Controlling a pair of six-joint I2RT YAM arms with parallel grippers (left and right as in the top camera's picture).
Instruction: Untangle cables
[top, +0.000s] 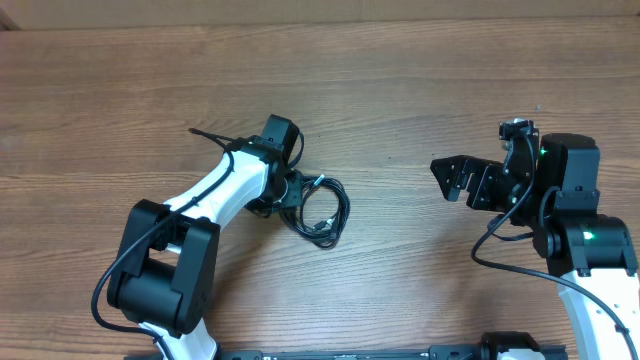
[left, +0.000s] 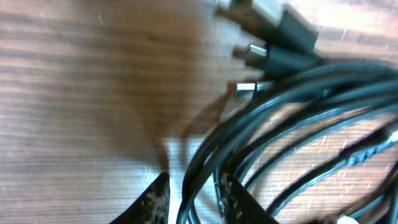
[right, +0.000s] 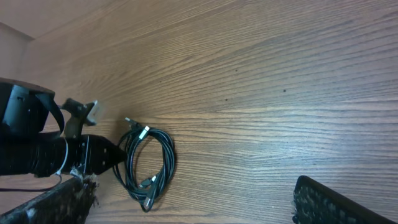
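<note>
ok so the step here looks like the left jaws getting a bite on one edge of the cables. my take on doing it well: grab just one or two strands, not the whole coil. make sure the pinch is firm before lifting, because thin cord slips out easily. then lift slowly and pull away from the coil so the loops slide apart instead of cinching. keep clear of the plug ends, they look like they'd snag on a loop.

on where things sit, going left to right:

- **left jaws:** they're down at the left rim of the coil and stand narrow, with a couple of black strands running up between the two fingers. honestly can't tell if they're pressing the cord or just framing it. there looks to be a sliver of gap on one side.
- **cables:** the coil lies flat on the worktop, roughly mid-worktop. most of the loop spills off to the right of those jaws, and the plugs point away beyond the fingertips.
- **right jaws****:** spread wide and holding nothing. they hang well apart from the coil toward the right edge, facing it. i'd bring them in to pin the far side once the left has a hold.
</note>
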